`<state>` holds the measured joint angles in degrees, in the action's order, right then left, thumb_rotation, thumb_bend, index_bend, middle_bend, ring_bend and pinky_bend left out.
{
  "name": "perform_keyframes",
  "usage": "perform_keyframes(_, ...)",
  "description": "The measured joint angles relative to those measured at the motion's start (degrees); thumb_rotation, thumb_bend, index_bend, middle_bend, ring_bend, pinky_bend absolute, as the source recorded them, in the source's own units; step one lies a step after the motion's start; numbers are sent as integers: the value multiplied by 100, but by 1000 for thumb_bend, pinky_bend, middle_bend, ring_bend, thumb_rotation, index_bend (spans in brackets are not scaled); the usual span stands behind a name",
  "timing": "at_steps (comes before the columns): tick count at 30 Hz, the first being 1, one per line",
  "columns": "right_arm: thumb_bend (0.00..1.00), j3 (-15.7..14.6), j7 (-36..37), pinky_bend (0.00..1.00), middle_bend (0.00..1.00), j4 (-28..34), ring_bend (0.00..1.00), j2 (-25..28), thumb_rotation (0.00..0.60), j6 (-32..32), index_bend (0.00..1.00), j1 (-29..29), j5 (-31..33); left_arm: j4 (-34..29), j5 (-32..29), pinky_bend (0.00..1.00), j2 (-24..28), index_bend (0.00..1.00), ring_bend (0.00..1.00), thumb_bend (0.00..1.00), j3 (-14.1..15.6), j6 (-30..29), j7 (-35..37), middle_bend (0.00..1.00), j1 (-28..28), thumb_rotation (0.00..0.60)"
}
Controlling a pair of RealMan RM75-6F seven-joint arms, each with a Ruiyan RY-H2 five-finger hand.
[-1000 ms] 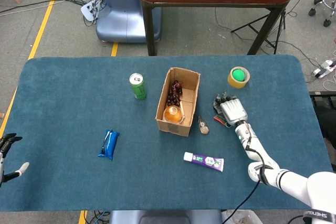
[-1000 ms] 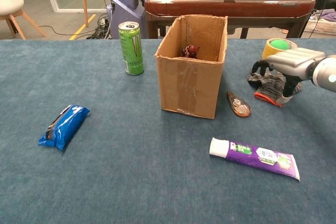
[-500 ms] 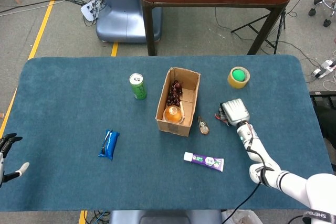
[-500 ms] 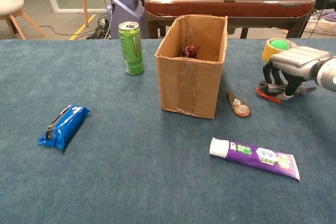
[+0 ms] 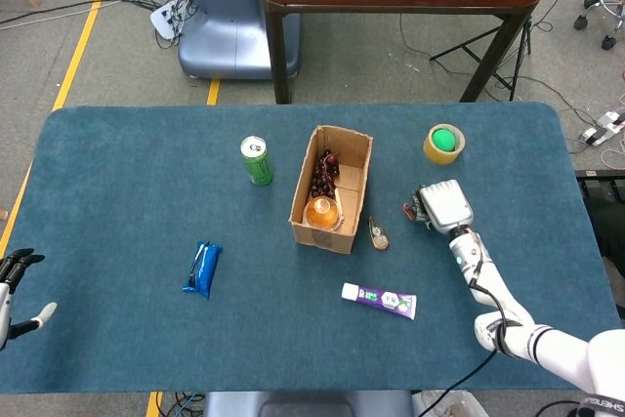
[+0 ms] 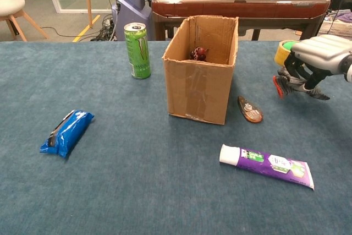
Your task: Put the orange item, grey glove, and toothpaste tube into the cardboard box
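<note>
At the lower left edge of the head view the left hand (image 5: pixel 18 285) hangs off the dark blue felt-covered table (image 5: pixel 127 173), fingers spread and holding nothing. Moving right, the cloth carries one blue crinkled snack packet (image 6: pixel 67 131) at mid-left, one tall green drink can (image 6: pixel 137 50) standing upright above and to its right, and one open brown cardboard box (image 6: pixel 201 83) at the centre. Inside the box the head view shows one round orange item (image 5: pixel 323 212) at the near end and a cluster of dark red pieces (image 5: pixel 326 175) toward the far end. Just beside the box's right wall lies one small brown oval object (image 6: pixel 250 109). Below it, toward lower centre, one white and purple toothpaste tube (image 6: pixel 266 160) lies flat on the table, outside the box. Right of centre the right hand (image 6: pixel 313 59) grips one grey glove with a red cuff (image 6: pixel 292 83), lifted clear of the cloth, well right of the box. One yellow tape roll with a green centre (image 5: pixel 443 143) sits behind it.
</note>
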<state>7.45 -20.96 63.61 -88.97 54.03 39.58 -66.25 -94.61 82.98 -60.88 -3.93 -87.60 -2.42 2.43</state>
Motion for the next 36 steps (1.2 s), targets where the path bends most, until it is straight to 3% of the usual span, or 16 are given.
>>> perform_keyframes(11, 358, 71, 27, 836, 759, 883, 754, 572, 600, 650, 693, -207, -396, 7, -24, 473, -16, 263, 232, 158, 1, 25, -30, 205, 10, 600)
perform_keyframes(27, 358, 631, -986, 835, 759, 3820, 754, 1983, 600, 1875, 693, -298, -1279, -12, -7, 473, -29, 263, 235, 159, 5, 5, -67, 206, 8, 600)
perform_keyframes(36, 310, 894, -1538, 833, 695, 3983, 702, 1566, 600, 1556, 693, 284, -1251, -32, 4, 473, 27, 263, 237, 159, -11, -66, 65, 208, -28, 600)
